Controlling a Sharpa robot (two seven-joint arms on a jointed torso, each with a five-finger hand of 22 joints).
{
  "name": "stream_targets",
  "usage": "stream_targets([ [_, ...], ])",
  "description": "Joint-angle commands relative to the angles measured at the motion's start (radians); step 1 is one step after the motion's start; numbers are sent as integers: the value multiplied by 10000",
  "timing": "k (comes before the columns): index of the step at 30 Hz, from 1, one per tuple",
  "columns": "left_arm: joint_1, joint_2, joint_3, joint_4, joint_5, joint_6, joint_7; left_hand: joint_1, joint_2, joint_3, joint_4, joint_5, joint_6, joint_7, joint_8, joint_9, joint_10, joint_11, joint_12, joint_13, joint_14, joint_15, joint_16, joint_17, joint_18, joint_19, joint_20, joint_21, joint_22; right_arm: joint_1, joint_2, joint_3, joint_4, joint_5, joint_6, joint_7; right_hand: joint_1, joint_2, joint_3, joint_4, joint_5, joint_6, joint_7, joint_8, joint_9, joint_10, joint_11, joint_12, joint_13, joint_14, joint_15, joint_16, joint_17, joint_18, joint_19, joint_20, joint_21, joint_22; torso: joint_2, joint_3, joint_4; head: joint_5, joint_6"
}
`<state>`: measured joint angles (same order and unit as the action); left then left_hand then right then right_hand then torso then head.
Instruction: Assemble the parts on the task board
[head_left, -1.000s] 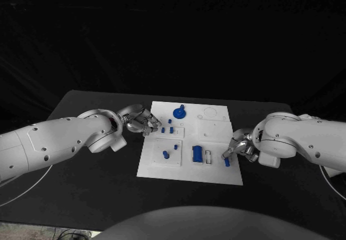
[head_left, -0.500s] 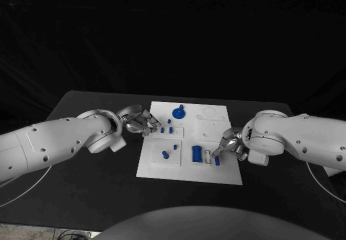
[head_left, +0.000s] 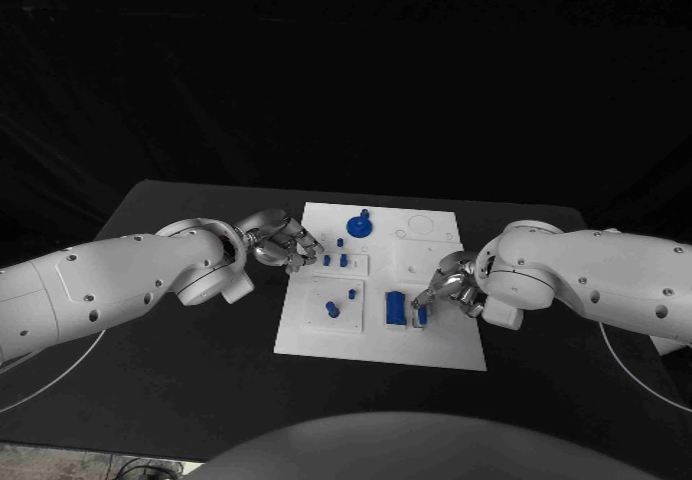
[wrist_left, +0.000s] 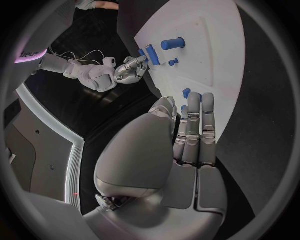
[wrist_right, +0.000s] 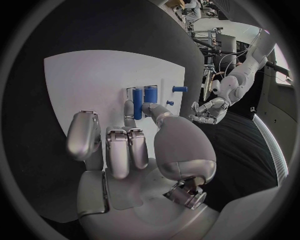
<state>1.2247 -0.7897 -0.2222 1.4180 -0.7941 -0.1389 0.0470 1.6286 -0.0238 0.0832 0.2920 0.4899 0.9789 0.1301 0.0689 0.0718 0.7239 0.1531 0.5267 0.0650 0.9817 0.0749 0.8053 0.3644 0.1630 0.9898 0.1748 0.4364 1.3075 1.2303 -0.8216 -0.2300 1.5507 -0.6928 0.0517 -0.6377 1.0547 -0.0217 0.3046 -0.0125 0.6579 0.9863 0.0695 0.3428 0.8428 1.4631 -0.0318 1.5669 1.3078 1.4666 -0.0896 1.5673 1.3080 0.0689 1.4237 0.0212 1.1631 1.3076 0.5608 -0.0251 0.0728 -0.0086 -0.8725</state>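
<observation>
The white task board (head_left: 378, 335) lies mid-table. My right hand (head_left: 450, 288) reaches over its right half and pinches a small blue cylinder (head_left: 423, 315) (wrist_right: 137, 104) between thumb and finger, low over the board. This cylinder sits right beside the larger blue cylinder (head_left: 394, 307) (wrist_right: 150, 94). My left hand (head_left: 281, 245) (wrist_left: 194, 130) hovers at the board's left edge with straight fingers and holds nothing. It is close to two small blue pegs (head_left: 335, 260). A blue knob (head_left: 359, 224) stands at the board's far end. Three more blue pieces (head_left: 338, 304) sit on the left half.
The board's near right corner (head_left: 454, 350) and far right part with round recesses (head_left: 423, 228) carry no blue parts. Black table (head_left: 188, 350) surrounds the board on all sides.
My right hand has moved left from the board's right edge to beside the larger cylinder, carrying the small blue cylinder. The left hand has stayed put.
</observation>
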Motion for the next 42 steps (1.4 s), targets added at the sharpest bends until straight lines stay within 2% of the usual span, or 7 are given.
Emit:
stream_targets([
  [1, 4, 1, 7, 29, 59, 123, 17, 32, -53, 67, -4, 60, -3, 46, 33, 4, 68, 14, 27, -10, -25, 47, 49, -17, 124, -45, 28, 44, 270, -22, 38, -1, -41, 171, -369, 252, -85, 19, 679, -643, -62, -336, -315, -31, 10, 1077, -37, 39, 2630, 1042, -31, 34, 2627, 162, -10, -28, -54, 1389, 1, -4, -8, -9, -1],
  [33, 3, 42, 6, -6, 59, 180, 27, 27, -57, 76, -5, 61, -16, 37, 26, 1, 68, 20, 21, -11, -30, 52, 54, -23, 123, -50, 31, 50, 269, -266, 176, -4, -207, 42, -109, 122, -79, 50, 711, -641, -428, -426, -304, -29, 89, 1077, -23, 39, 2630, 1042, -17, 34, 2627, 167, -17, -10, -93, 1404, 2, -5, -4, 1, -1],
  [37, 3, 50, 6, -10, 59, 196, 20, 27, -57, 76, -5, 61, -16, 37, 26, 1, 68, 20, 21, -11, -30, 52, 54, -23, 123, -50, 31, 50, 269, -280, 171, -4, -194, 34, -120, 138, -102, 62, 698, -611, -624, -477, -291, -44, 107, 1077, -14, 39, 2630, 1042, -10, 34, 2627, 165, -10, -3, -94, 1414, 4, -3, -5, 11, -1],
  [42, 3, 64, 6, -19, 59, 219, 18, 25, -52, 86, -4, 63, -21, 37, 23, 0, 69, 24, 18, -11, -34, 55, 57, -28, 122, -54, 33, 54, 269, -293, 157, -4, -193, 24, -97, 139, -175, 86, 605, -505, -1401, -543, -283, -53, 153, 1077, -1, 39, 2630, 1042, 5, 34, 2627, 163, 7, 13, -102, 1435, 3, -5, -5, -8, -1],
])
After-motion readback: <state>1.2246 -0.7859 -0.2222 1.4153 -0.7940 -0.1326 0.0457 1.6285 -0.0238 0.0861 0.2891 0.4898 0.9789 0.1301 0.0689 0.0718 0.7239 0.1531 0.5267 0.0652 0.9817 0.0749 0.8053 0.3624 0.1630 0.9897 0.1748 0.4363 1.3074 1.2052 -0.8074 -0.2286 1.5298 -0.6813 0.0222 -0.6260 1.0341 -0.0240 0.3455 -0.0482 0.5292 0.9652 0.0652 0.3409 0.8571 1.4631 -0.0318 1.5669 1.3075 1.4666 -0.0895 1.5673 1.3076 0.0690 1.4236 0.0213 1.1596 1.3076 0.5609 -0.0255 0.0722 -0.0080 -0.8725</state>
